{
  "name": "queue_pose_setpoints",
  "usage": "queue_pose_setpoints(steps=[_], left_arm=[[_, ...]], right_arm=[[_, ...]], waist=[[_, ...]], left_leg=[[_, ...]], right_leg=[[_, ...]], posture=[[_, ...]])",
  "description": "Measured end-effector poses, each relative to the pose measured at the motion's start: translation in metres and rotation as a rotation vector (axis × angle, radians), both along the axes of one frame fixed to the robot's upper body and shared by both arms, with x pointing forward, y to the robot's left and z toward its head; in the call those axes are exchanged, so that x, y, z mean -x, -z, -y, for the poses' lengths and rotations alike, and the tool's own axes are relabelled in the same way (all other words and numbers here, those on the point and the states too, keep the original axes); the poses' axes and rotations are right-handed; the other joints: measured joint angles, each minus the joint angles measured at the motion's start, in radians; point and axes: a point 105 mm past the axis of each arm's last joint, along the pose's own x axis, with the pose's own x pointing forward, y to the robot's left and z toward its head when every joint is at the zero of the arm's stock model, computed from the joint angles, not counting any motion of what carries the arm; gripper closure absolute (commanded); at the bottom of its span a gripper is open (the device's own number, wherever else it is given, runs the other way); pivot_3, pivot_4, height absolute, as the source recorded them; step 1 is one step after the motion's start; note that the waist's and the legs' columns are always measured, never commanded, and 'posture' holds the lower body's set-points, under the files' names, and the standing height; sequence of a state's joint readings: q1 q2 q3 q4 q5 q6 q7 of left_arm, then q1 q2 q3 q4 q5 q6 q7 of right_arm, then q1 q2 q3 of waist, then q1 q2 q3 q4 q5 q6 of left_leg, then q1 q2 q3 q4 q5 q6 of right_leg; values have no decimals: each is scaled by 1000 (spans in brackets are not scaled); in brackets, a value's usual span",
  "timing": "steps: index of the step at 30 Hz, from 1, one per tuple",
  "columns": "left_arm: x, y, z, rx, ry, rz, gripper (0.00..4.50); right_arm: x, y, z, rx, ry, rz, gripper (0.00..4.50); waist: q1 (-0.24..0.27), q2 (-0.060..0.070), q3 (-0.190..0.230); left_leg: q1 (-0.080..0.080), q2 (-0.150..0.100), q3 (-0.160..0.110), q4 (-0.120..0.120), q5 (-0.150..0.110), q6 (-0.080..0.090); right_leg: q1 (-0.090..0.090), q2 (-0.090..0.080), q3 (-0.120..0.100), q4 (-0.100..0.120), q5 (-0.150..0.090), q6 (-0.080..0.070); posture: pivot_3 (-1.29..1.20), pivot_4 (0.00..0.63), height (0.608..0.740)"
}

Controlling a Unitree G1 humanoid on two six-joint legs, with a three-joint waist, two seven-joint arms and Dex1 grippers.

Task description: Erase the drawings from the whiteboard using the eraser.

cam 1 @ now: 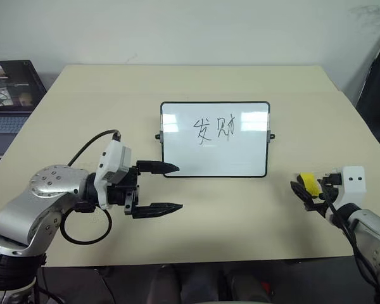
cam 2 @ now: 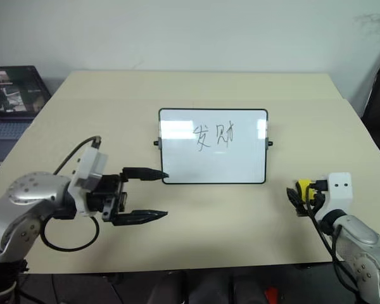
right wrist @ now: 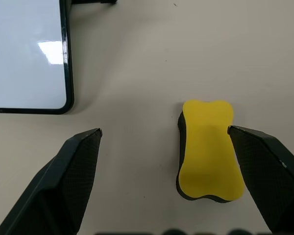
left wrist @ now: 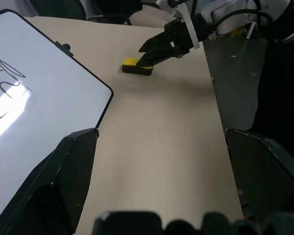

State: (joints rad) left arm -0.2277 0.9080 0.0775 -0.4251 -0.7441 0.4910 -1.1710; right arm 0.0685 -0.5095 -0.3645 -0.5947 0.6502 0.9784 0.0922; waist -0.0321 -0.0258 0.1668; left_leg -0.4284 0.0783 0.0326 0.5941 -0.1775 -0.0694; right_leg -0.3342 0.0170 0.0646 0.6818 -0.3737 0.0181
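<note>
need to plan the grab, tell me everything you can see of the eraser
The eraser is a small bone-shaped block, yellow on top with a black layer beneath. It lies flat on the tan table, off the whiteboard's right side and apart from it. The right end effector hovers over it, open, one finger at its edge; whether they touch is unclear. It is not lifted.

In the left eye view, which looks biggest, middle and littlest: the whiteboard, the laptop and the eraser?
1. The whiteboard, biggest.
2. The laptop, smaller, but the picture edge cuts it off, so its full size is unsure.
3. The eraser, littlest.
</note>
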Motion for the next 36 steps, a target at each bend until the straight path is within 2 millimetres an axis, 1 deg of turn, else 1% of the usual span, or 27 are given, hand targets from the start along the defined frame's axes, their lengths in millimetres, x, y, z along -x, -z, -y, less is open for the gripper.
queue_pose_setpoints(steps=[5, 7, 15, 24, 28, 34, 35, 36], left_arm=[[1, -2, 5, 4, 34, 10, 0], [2, -1, 9, 3, 57, 6, 0], [8, 6, 16, -23, 125, -14, 0], [7, 6, 19, -27, 131, -2, 0], [7, 6, 20, -25, 130, 2, 0], [6, 6, 20, -24, 126, 10, 0], [6, 7, 20, -23, 125, 10, 0], [6, 7, 20, -22, 125, 9, 0]], right_arm=[[-6, -1, -3, 21, -9, -10, 28], [-8, -1, -1, 30, 0, -9, 28], [-12, 8, 7, 32, 21, -54, 28], [-18, 16, 17, 33, 31, -91, 28], [-23, 14, 20, 37, 36, -85, 28], [-24, 18, 25, 53, 48, -93, 28], [-24, 18, 26, 53, 50, -92, 406], [-25, 18, 26, 55, 51, -91, 646]], waist=[[0, 0, 0], [0, 0, 0], [0, 0, 0], [1, 0, 0], [1, 0, 0], [1, 0, 0], [1, 0, 0], [1, 0, 0]], left_leg=[[-1, 0, 0, 0, 0, 0], [-1, 0, 0, 0, 0, 0], [-1, 0, 1, 1, 0, 0], [-1, 0, 1, 1, 0, 0], [-1, 0, 1, 1, 0, 0], [-1, 0, 1, 1, 0, 0], [-1, 0, 1, 1, 0, 0], [-1, 0, 1, 1, 0, 0]], right_leg=[[-1, 0, 0, 0, 0, 0], [-1, 0, 1, 0, 0, 0], [-1, 1, 1, 0, 0, 0], [-1, 1, 1, 0, 1, -1], [-1, 1, 1, 0, 1, -2], [-1, 1, 1, 0, 1, -2], [-1, 1, 1, 0, 1, -2], [-1, 1, 1, 1, 1, -2]], posture=[[0, 150, 740], [0, 150, 740], [0, 150, 740], [0, 150, 740], [0, 150, 740], [0, 150, 740], [0, 150, 740], [0, 150, 740]])
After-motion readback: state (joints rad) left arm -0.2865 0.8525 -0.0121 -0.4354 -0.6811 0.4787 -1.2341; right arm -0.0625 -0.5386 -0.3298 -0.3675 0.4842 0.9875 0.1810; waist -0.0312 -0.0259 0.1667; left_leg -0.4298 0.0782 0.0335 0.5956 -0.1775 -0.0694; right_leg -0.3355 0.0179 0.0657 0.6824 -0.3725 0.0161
